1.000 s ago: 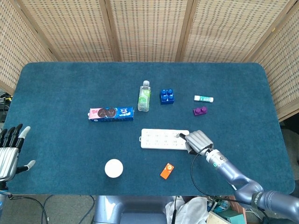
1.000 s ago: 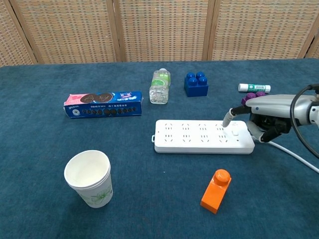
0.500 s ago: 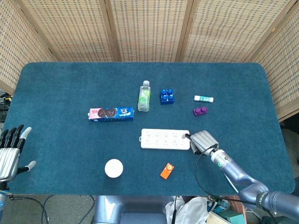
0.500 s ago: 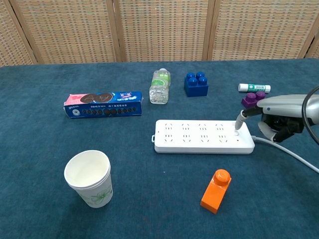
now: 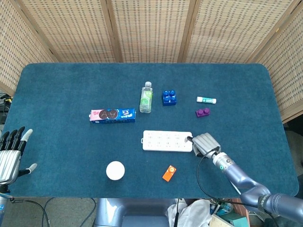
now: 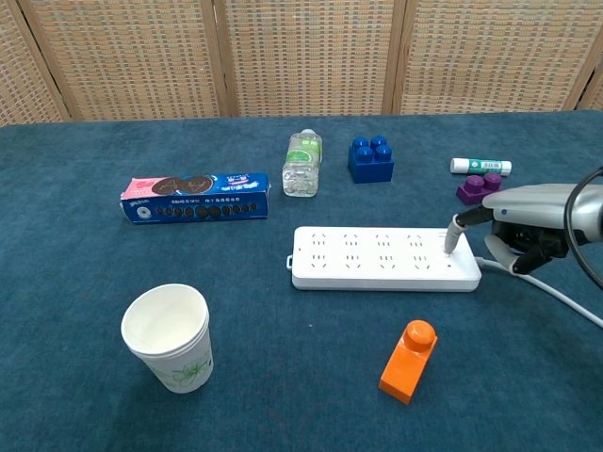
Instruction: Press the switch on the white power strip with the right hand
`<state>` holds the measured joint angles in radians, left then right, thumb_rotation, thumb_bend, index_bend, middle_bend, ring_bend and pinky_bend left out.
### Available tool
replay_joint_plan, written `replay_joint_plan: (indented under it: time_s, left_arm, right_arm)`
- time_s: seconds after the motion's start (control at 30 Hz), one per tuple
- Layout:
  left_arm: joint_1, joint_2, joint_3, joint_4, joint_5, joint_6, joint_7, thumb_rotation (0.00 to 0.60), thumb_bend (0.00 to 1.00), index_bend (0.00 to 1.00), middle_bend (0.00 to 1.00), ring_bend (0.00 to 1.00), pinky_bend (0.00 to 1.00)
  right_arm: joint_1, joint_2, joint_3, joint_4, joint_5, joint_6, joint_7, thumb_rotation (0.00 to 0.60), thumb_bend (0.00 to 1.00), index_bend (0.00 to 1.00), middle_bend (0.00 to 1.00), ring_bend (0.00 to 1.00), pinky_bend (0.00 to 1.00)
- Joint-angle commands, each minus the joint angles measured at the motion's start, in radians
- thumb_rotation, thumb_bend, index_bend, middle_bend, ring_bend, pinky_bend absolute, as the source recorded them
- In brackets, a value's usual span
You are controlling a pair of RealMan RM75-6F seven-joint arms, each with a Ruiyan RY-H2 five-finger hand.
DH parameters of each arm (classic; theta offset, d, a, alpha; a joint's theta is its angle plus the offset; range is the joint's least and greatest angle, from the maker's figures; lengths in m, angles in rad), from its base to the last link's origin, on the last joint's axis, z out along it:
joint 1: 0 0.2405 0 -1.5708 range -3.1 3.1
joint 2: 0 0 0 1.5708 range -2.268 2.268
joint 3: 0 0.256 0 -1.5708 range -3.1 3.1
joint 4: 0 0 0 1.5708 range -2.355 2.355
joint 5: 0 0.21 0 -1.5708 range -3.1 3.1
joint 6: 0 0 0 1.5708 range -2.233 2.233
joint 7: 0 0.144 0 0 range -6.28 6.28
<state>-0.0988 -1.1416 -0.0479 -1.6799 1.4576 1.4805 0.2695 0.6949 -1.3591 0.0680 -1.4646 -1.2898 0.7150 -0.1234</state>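
The white power strip (image 5: 167, 141) (image 6: 384, 258) lies flat near the table's front middle. Its switch (image 6: 445, 251) sits at the right end. My right hand (image 5: 203, 143) (image 6: 523, 231) is just beyond that end, with one finger (image 6: 454, 234) stretched out and angled down onto the strip's right end at the switch; the other fingers are curled in and hold nothing. My left hand (image 5: 10, 153) hovers at the table's left edge, fingers spread and empty; only the head view shows it.
A cookie box (image 6: 196, 197), a lying bottle (image 6: 302, 164) and a blue brick (image 6: 371, 159) sit behind the strip. A purple brick (image 6: 477, 187) and a white tube (image 6: 480, 167) are behind my right hand. A paper cup (image 6: 168, 336) and an orange block (image 6: 409, 361) stand in front. The strip's cable (image 6: 556, 297) runs right.
My right hand has shifted to the right along the strip and dipped, so its outstretched finger went from mid-right of the strip to the switch end. The left hand barely moved.
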Motion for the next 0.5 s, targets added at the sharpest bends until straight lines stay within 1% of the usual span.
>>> replay_joint_plan:
  time_s: [0.03,0.33,0.47,0.5]
  left_arm:
    - [0.001,0.000,-0.001,0.000,0.000,0.002,-0.002,0.600,0.00,0.00,0.00,0.00,0.00]
    - [0.002,0.003,-0.001,0.001,0.001,0.006,-0.010,0.600,0.00,0.00,0.00,0.00,0.00]
    - [0.004,0.006,-0.002,-0.001,0.002,0.009,-0.016,0.600,0.00,0.00,0.00,0.00,0.00]
    - [0.005,0.007,-0.002,-0.001,0.003,0.011,-0.019,0.600,0.00,0.00,0.00,0.00,0.00]
  right_arm:
    - [0.005,-0.008,-0.008,0.003,0.010,-0.003,-0.022,0.600,0.86,0.25,0.84,0.87,1.00]
    - [0.015,-0.011,-0.015,-0.024,0.053,0.001,-0.085,0.600,0.86,0.26,0.84,0.87,1.00]
    - [0.008,-0.005,-0.003,-0.041,0.045,0.044,-0.081,0.600,0.86,0.26,0.84,0.87,1.00]
    - [0.002,0.007,0.013,-0.059,0.035,0.075,-0.066,0.600,0.86,0.26,0.84,0.87,1.00]
